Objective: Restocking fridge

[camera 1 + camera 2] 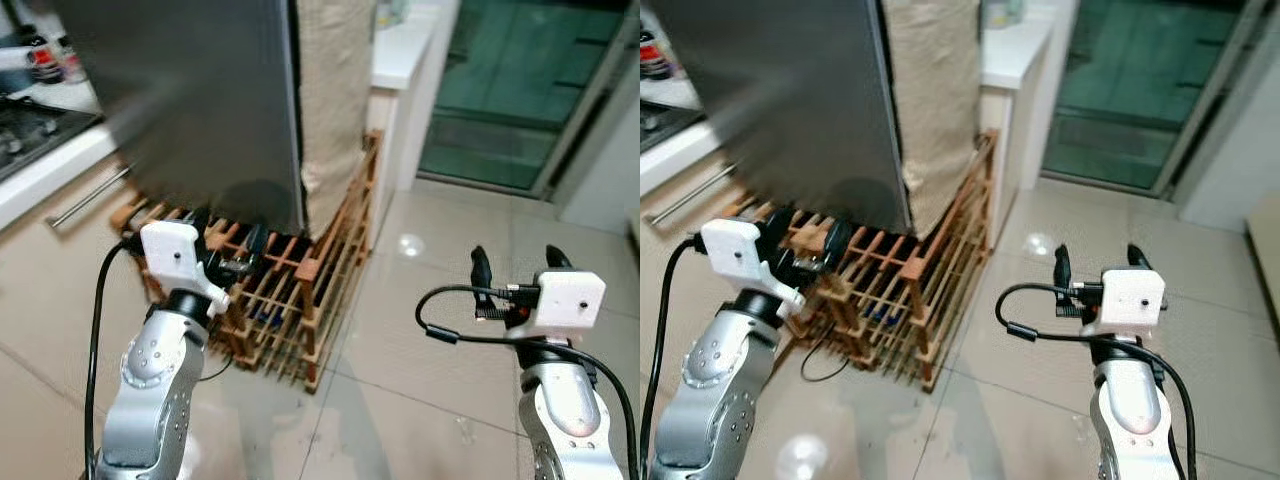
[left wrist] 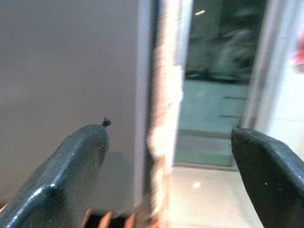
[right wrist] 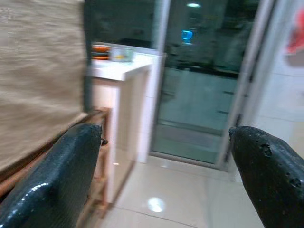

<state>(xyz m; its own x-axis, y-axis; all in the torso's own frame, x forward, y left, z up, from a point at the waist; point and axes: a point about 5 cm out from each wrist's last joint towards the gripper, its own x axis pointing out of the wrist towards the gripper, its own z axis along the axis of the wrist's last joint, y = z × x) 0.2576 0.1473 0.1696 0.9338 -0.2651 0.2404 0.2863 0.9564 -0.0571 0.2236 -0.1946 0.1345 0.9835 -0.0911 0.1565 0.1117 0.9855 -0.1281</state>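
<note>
The tall dark-grey metal fridge (image 1: 190,100) stands shut above a slatted wooden rack (image 1: 290,290) — restocking looks barely begun. The left hand (image 1: 228,250) hovers wide open before the fridge's lower edge; the right hand (image 1: 515,265), wide and empty, hangs well aside over the tiled floor (image 1: 420,300).

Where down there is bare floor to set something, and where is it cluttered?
Free: the tiled floor between the wooden rack and the glass door, around the right gripper. Crowded: the left gripper hangs right over the rack, under the grey fridge.
</note>
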